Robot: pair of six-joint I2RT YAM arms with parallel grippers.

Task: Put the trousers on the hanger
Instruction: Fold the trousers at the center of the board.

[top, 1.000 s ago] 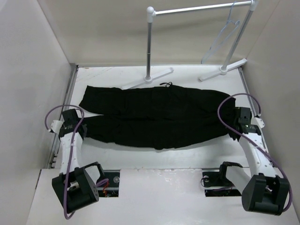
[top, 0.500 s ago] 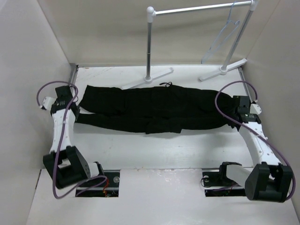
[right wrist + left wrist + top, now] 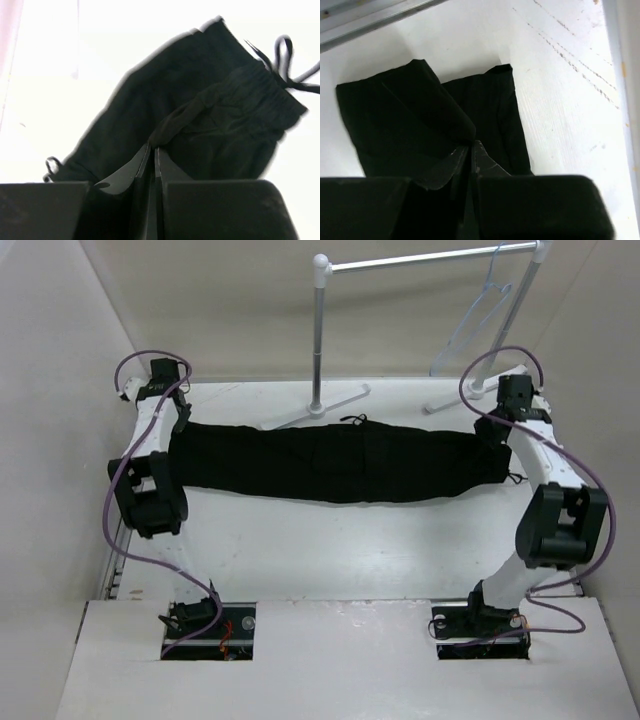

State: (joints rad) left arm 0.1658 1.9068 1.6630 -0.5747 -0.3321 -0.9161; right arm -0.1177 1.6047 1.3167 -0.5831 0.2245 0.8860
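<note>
Left gripper (image 3: pixel 471 146) and right gripper (image 3: pixel 152 148), each pinching one end of the trousers (image 3: pixel 330 465), stretch them from 9 to 3 o'clock, apparently the folding step; next, both likely must lay the held edge down at the back and let go.
</note>
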